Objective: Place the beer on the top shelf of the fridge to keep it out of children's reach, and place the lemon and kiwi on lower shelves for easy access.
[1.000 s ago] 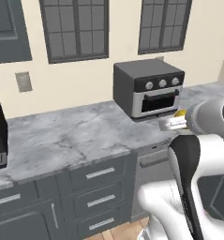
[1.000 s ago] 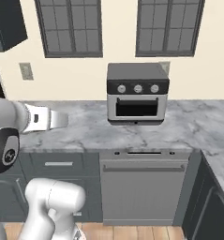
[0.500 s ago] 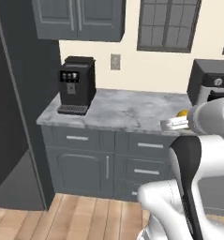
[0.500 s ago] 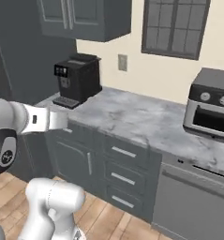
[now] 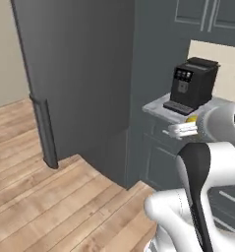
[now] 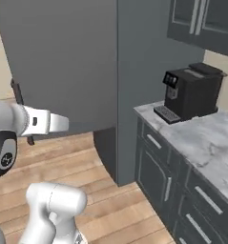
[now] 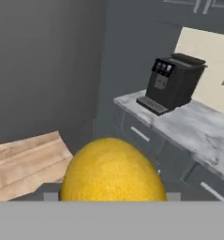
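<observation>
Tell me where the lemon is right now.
The lemon sits at the bottom centre of the hand view, held in the end effector. In the left base view it peeks out yellow at the arm's tip, in front of the coffee machine.

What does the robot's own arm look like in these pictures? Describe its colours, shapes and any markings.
The arm is made of smooth, rounded glossy white segments, thick and tube-like. A dark, nearly black band curves down one segment in the left base view. In the right base view, a round dark grey joint cap with a small pale ring mark sits on the white shell, and the forearm narrows to a lighter wrist section. No cables show.
</observation>
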